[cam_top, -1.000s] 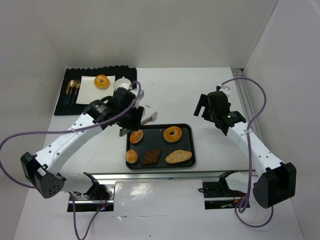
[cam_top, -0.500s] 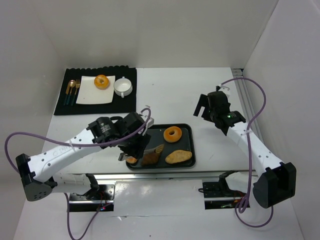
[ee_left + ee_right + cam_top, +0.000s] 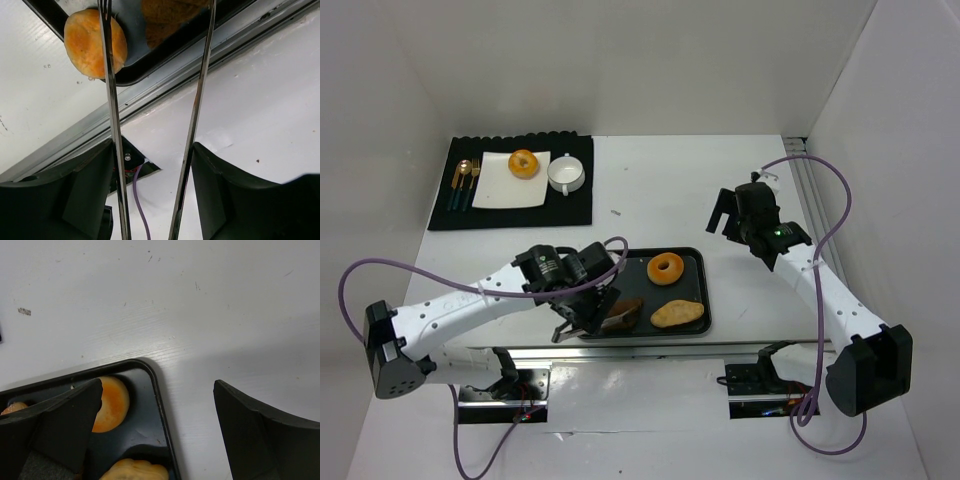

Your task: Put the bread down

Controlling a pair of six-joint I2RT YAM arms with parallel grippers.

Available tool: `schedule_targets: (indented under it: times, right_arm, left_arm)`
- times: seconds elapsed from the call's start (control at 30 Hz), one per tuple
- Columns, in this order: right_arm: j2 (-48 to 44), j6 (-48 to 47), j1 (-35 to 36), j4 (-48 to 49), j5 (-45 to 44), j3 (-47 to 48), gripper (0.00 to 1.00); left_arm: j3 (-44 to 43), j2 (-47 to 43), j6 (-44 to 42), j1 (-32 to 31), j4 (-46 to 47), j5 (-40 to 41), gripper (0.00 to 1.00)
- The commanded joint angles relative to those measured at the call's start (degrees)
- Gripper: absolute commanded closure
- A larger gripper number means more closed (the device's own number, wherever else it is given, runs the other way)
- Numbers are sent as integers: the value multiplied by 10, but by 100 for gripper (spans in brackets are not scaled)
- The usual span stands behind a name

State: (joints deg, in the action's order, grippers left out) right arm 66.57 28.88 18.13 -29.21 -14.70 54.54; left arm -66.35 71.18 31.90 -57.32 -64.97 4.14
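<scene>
Hanging over the 7 o'clock corner of the black tray [image 3: 638,287], the left gripper [image 3: 585,312] was clamped on a pair of metal tongs [image 3: 112,125] whose two arms stood spread apart, one tip crossing the round bun [image 3: 90,42] that lay in that corner; contact between tip and bun could not be judged. Elsewhere on the tray lay a dark brown piece [image 3: 623,314] just beside the bun, an oval loaf [image 3: 678,314] at 5 o'clock and a ring doughnut [image 3: 666,268] at 1 o'clock. The right gripper [image 3: 728,218] hung over the white table [image 3: 660,190] at 2 o'clock from the tray, its fingers wide apart and holding nothing.
</scene>
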Motion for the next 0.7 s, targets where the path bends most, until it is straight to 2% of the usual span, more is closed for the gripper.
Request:
schedule_targets:
  times: [0.0, 0.1, 0.37, 0.47, 0.6, 0.67]
  right_arm:
    - [-2, -1, 2, 12, -1, 16, 1]
    - [-2, -1, 2, 17, 5, 16, 1]
    - [-8, -1, 2, 12, 5, 11, 1]
    - [-8, -1, 2, 12, 5, 6, 1]
    - [-8, 5, 2, 12, 5, 11, 1]
    - [-8, 5, 2, 12, 5, 11, 1]
  left_arm:
    - [-2, 4, 8, -3, 15, -16, 27]
    - [5, 11, 8, -3, 41, -21, 28]
    - [-15, 34, 0, -3, 19, -13, 31]
    - [-29, 28, 6, -3, 13, -6, 38]
    - [-75, 28, 12, -3, -14, 13, 58]
    - [-98, 28, 25, -3, -30, 32, 62]
